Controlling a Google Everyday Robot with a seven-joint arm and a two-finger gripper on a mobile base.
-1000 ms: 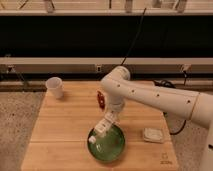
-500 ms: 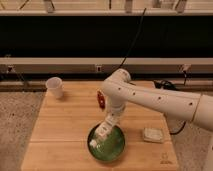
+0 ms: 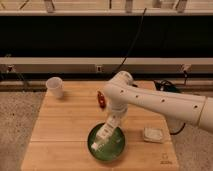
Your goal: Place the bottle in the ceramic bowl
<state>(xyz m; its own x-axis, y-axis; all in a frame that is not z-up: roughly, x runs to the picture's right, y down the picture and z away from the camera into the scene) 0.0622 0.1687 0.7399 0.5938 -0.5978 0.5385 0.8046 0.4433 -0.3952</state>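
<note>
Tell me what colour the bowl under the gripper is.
Glossy green ceramic bowl, paler toward its centre; the gripper is over it in the camera view.

One tool (image 3: 100,143), one ceramic bowl (image 3: 119,148), one paper cup (image 3: 54,87), one red object (image 3: 100,99), one small tray (image 3: 153,134)

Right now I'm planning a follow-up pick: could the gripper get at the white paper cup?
Probably yes. The gripper is above the ceramic bowl and would have to lift its tool out; bare table lies between it and the paper cup.
</note>
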